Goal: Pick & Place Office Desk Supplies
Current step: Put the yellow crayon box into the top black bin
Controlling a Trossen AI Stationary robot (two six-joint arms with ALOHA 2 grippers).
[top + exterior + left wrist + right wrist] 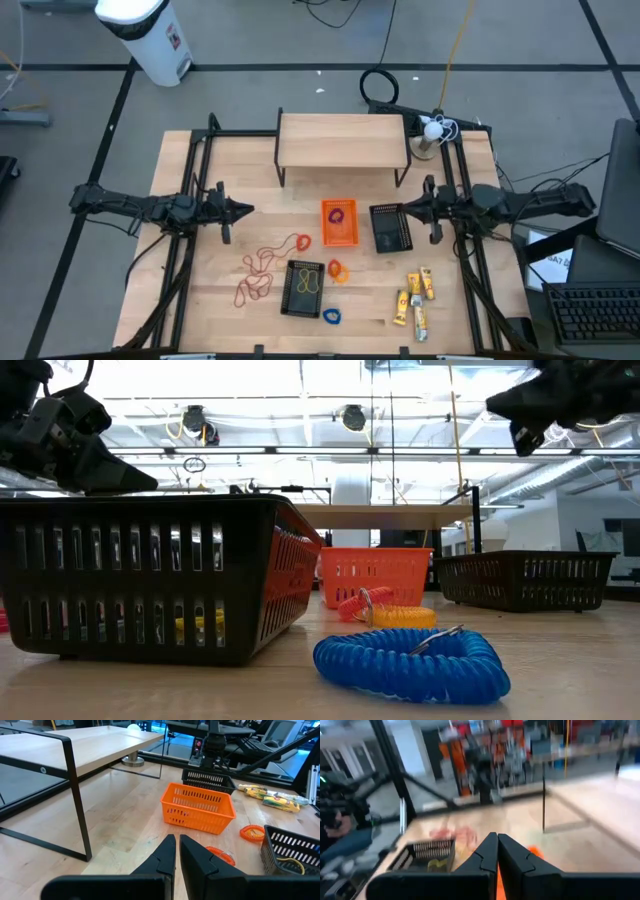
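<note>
- My left gripper [246, 210] and right gripper [403, 208] both hover level, reaching inward from opposite tabletop [220, 150] edges
- Open wood lies between them, before the orange basket [339, 222]
- Both pairs of fingers are closed, empty
- Rubber bands [262, 270], yellow packets [414, 296] and a blue coil ring [331, 316] lie loose near the front edge

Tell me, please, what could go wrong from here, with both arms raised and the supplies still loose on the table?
1. The thin red rubber-band loops lie tangled in one heap, so a pinch by the shut left gripper may lift several together.
2. The blue coiled ring lies close beside the black mesh basket; fingers may bump the basket wall.
3. The yellow stick packets lie bunched, some touching; the shut right gripper may drag a neighbour along.
</note>
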